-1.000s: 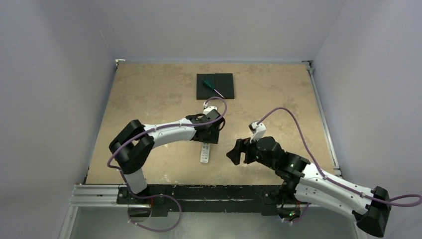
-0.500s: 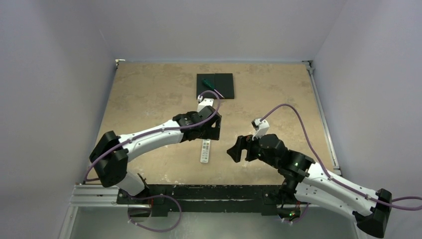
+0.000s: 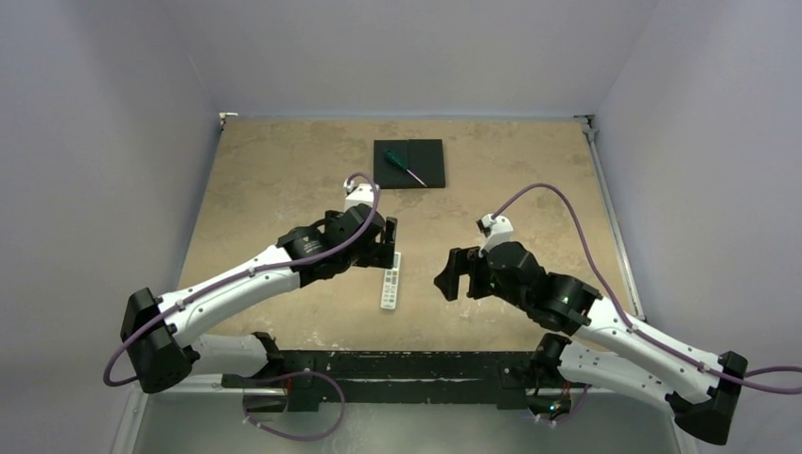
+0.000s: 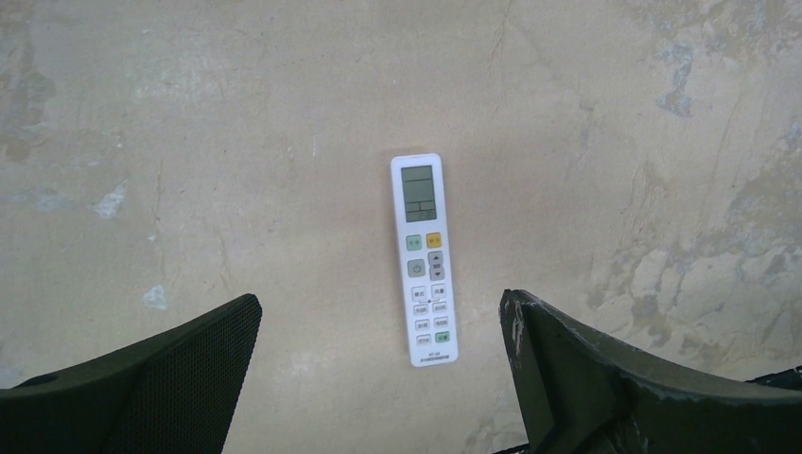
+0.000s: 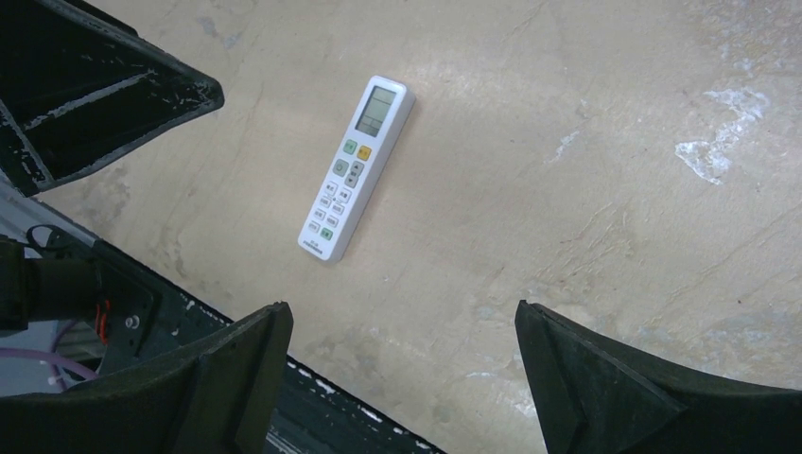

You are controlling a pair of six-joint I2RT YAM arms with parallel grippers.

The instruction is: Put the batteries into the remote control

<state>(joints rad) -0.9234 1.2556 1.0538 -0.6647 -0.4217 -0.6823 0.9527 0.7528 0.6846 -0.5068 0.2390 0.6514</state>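
Note:
The white remote control [image 3: 390, 284] lies button side up on the table, display end away from the arms. It also shows in the left wrist view [image 4: 425, 258] and in the right wrist view [image 5: 356, 167]. My left gripper [image 3: 386, 248] hovers above the remote's far end, open and empty [image 4: 378, 326]. My right gripper [image 3: 452, 280] is open and empty to the right of the remote, above bare table [image 5: 402, 317]. No batteries show in any view.
A black square pad [image 3: 409, 163] lies at the back of the table with a green-handled screwdriver [image 3: 402, 167] on it. The table's front edge and black rail [image 5: 142, 312] run just below the remote.
My left arm has pulled back and to the left, uncovering the remote's far end. My right gripper has risen a little and shifted slightly toward the back. The remote has not moved.

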